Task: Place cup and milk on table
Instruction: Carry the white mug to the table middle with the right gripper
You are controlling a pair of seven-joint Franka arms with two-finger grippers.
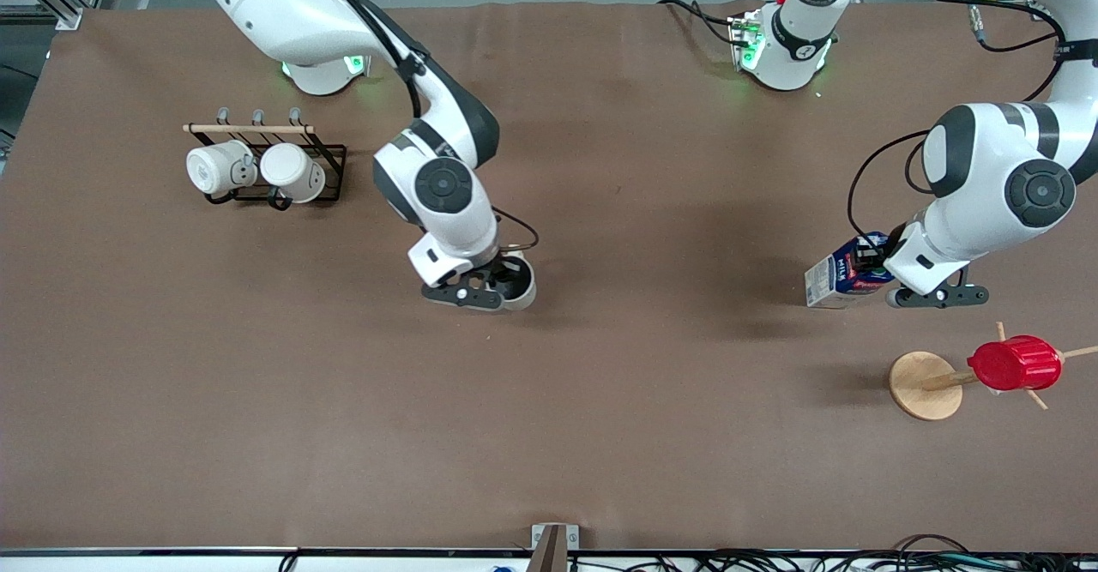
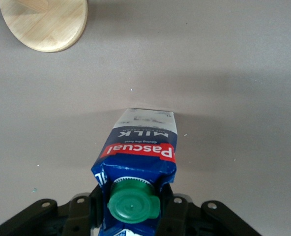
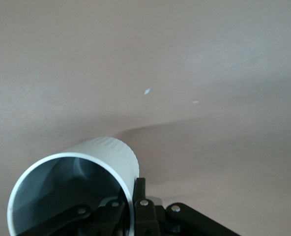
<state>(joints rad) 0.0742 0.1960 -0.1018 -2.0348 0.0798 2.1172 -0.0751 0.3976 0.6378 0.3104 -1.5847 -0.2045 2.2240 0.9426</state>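
Observation:
My right gripper (image 1: 496,287) is shut on the rim of the pale cup (image 1: 520,284), one finger inside and one outside, holding it low over the middle of the brown table (image 1: 652,400). In the right wrist view the cup (image 3: 94,162) shows its grey inside, with the gripper (image 3: 131,196) pinching its wall. My left gripper (image 1: 888,270) is closing on the gabled top of the milk (image 1: 841,276), which stands on the table toward the left arm's end. In the left wrist view the milk (image 2: 140,147) shows its green cap, between the gripper's fingers.
A black rack (image 1: 330,169) with two white mugs stands toward the right arm's end. A red ribbed cup (image 1: 1015,364) sits on a wooden stand (image 1: 925,385) nearer the front camera than the milk; its round base (image 2: 44,22) shows in the left wrist view.

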